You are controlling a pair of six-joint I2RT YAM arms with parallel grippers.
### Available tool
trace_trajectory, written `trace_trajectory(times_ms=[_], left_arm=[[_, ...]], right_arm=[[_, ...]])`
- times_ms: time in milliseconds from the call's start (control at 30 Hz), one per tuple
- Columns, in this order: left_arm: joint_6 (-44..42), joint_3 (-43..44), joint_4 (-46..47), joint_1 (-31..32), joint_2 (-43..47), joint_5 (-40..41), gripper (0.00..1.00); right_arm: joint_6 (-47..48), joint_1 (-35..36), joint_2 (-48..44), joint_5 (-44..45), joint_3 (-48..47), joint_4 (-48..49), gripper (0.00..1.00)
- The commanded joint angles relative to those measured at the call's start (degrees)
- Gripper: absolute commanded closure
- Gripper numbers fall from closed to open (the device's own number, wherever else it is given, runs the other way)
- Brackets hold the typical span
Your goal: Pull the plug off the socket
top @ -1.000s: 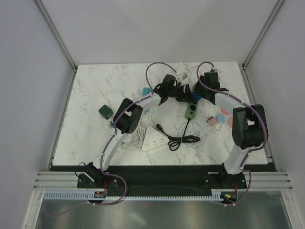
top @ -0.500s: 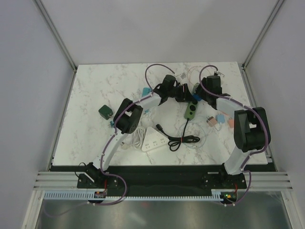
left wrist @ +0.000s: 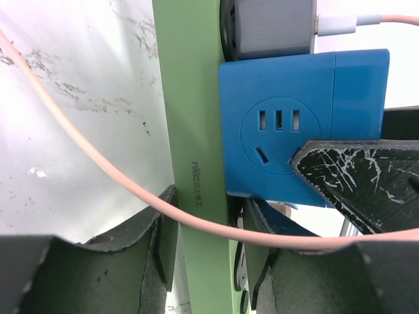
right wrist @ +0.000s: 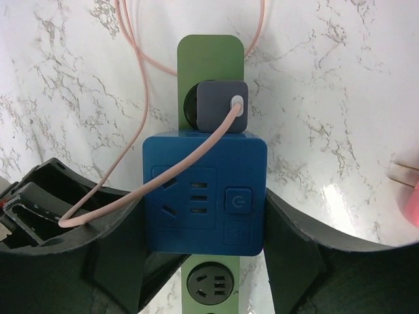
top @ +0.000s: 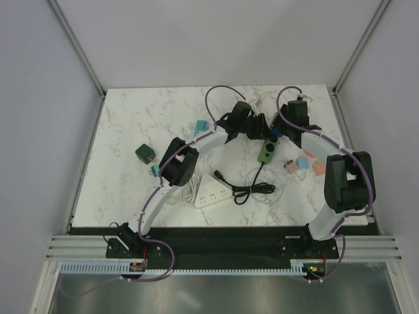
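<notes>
**A:** Where does the plug sit from the right gripper (right wrist: 203, 203)?

**B:** Squarely between its fingers. The blue cube plug (left wrist: 288, 118) is seated on the green power strip (right wrist: 209, 55). The strip's long axis runs straight out from the palm and past the fingertips. A grey charger (right wrist: 219, 104) is plugged in just beyond the cube.

**A:** And the jaws?

**B:** Spread just wide enough to take the cube, with one finger against each flank. In the left wrist view, one of those fingers (left wrist: 353, 176) lies flat on the cube's side face. I read that as a grip on the cube.

**A:** The left gripper (left wrist: 206, 216)?

**B:** It straddles the strip just short of the cube. The strip runs lengthways between its fingers, with a pad close against each side, so it looks clamped on the strip. The cube juts off to one side, just ahead of one fingertip.

**A:** Which way should the pull go?

**B:** My judgement is that the strip's face looks up at the right wrist camera. So the cube has to come straight back toward that wrist, square to the strip's long axis, while the left arm pins the strip. The plug is not yet out.

**A:** Any risk?

**B:** The pink cable (right wrist: 141, 78) from the charger drapes across the cube's top and onto one of the right gripper's fingers. It could snag.
</notes>
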State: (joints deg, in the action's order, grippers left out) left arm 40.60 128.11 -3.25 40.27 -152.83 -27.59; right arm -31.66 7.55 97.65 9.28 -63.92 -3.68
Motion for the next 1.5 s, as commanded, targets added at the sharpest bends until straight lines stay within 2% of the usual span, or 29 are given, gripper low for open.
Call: trace_trajectory(times_ms=[0,67,133,200,333,433,567,633,700,767,900,1000,1100,1167,1267,1300,1333,1400,1467], left_arm=[[-2.2,1.9,-5.9,-0.4,-2.3,8.3,0.98],[-2.3,2.6,-6.2,-0.4,-2.6,8.3,0.98],[-2.3,2.6,-6.3,-0.4,-2.6,8.3,0.98],[-2.6,2.6,-6.4,-0.2,-2.4,8.4,0.98],[-2.6,3.2,-6.6,-0.2,-2.9,8.3,0.98],[-2.8,3.9,-6.9,-0.2,-3.3,7.6,0.98],[-2.9,4.0,-6.8,-0.2,-3.2,7.4,0.98],[-2.9,4.0,-6.8,-0.2,-3.3,7.4,0.98],[-3.0,4.0,-6.8,-0.2,-3.2,7.3,0.98],[-3.0,4.0,-6.8,-0.2,-3.2,7.2,0.98],[-3.2,3.7,-6.8,-0.1,-3.1,7.3,0.98],[-3.2,3.9,-6.8,-0.1,-3.2,7.4,0.98],[-3.2,4.0,-6.8,-0.1,-3.3,7.3,0.98],[-3.2,4.0,-6.8,-0.1,-3.3,7.1,0.98],[-3.2,4.0,-6.7,-0.1,-3.3,7.1,0.98],[-3.2,4.0,-6.8,-0.1,-3.2,7.0,0.98],[-3.2,4.0,-6.8,-0.1,-3.2,7.1,0.98],[-3.2,4.0,-6.7,-0.1,-3.3,7.1,0.98],[-3.2,3.9,-6.8,-0.1,-3.3,7.1,0.98]], right_arm=[[-3.5,0.6,-5.6,-7.4,-0.4,6.2,1.00],[-7.4,1.3,-5.7,-10.8,7.2,13.8,1.00],[-8.0,1.7,-5.4,-9.6,10.6,15.1,1.00],[-6.8,1.0,-5.1,-6.7,10.0,13.4,1.00],[-0.7,0.4,-6.5,-2.3,2.3,7.4,1.00],[0.4,-0.4,-6.3,-1.4,-1.6,4.1,1.00],[-1.3,-0.6,-6.3,-2.9,1.2,4.8,1.00],[-5.4,0.0,-7.1,-5.0,7.3,7.5,1.00],[-6.9,2.5,-7.6,-3.8,10.6,10.6,1.00],[-6.3,3.7,-7.3,-0.9,9.9,9.7,1.00],[-1.5,2.8,-8.0,2.8,3.0,6.5,1.00],[6.4,2.8,-8.4,4.8,0.6,6.7,1.00],[13.5,3.3,-10.6,2.8,5.0,12.0,1.00],[13.1,3.3,-12.8,4.2,7.3,13.8,1.00],[3.8,-0.8,-13.5,-1.2,10.0,13.7,1.00],[0.1,-2.4,-13.4,-8.7,12.6,15.1,1.00],[-3.6,-6.2,-13.3,-13.0,14.2,20.2,1.00],[-12.7,-8.9,-11.8,-20.0,17.3,25.5,1.00],[-15.3,-10.0,-10.8,-24.6,17.5,29.1,1.00]])
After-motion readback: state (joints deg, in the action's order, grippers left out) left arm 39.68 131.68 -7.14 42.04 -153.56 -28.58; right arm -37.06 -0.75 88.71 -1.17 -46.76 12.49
